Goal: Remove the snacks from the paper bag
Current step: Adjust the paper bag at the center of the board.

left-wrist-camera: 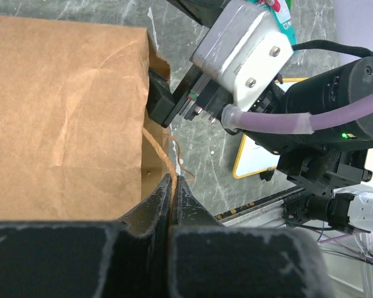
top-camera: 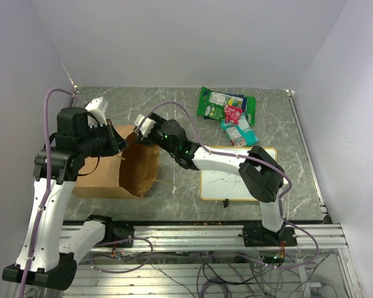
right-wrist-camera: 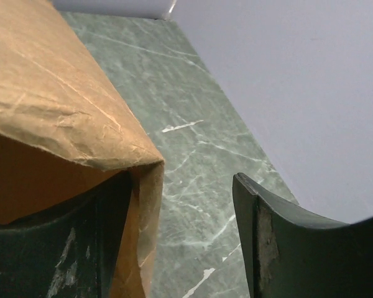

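Note:
The brown paper bag (top-camera: 115, 169) lies on its side at the left, mouth toward the middle of the table. My left gripper (top-camera: 119, 143) is shut on the bag's thin tan string handle (left-wrist-camera: 171, 166) at the mouth edge; the left wrist view shows the bag's side (left-wrist-camera: 62, 112). My right gripper (top-camera: 140, 131) is open at the bag's upper mouth corner (right-wrist-camera: 81, 118), with one finger (right-wrist-camera: 50, 248) inside the bag and the other finger (right-wrist-camera: 286, 236) outside over the table. The snacks lie at the back right: a green bag (top-camera: 219, 103), a pink-red packet (top-camera: 234, 114) and teal pouches (top-camera: 239, 132). The bag's inside is partly visible.
A yellow-framed whiteboard (top-camera: 236, 174) lies right of the bag, under the right arm. The right arm's wrist body (left-wrist-camera: 239, 56) and purple cable (left-wrist-camera: 298, 121) hang close above the bag's mouth. A metal rail (top-camera: 205, 236) runs along the near edge.

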`<action>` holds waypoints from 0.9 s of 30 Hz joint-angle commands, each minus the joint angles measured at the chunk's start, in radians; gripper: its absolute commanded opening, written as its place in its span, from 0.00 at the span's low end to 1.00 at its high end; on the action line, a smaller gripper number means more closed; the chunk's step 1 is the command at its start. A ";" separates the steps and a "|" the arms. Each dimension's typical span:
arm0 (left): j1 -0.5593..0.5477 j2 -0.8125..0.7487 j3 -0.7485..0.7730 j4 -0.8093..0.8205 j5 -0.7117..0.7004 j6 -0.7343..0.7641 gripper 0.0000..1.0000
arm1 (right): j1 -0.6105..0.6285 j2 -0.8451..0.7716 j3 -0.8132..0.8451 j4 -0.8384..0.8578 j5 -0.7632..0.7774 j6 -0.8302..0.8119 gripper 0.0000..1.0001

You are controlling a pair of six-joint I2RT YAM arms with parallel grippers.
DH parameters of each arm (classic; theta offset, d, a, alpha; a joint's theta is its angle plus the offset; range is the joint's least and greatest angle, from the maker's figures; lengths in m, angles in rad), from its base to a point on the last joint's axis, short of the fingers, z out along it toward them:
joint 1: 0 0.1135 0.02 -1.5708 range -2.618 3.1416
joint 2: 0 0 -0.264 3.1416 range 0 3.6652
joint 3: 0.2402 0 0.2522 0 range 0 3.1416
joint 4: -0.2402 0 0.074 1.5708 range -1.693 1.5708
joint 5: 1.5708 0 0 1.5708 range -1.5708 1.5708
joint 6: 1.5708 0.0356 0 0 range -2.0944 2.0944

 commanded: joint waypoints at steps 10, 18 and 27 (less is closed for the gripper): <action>-0.005 0.047 0.053 0.033 -0.062 0.041 0.07 | -0.003 -0.152 -0.149 0.140 0.041 0.090 0.37; -0.004 0.143 0.113 0.101 -0.034 0.028 0.07 | -0.006 -0.162 -0.190 0.146 0.064 0.111 0.22; -0.016 0.219 0.221 0.112 -0.077 0.093 0.07 | -0.021 -0.229 -0.300 0.182 0.060 0.129 0.03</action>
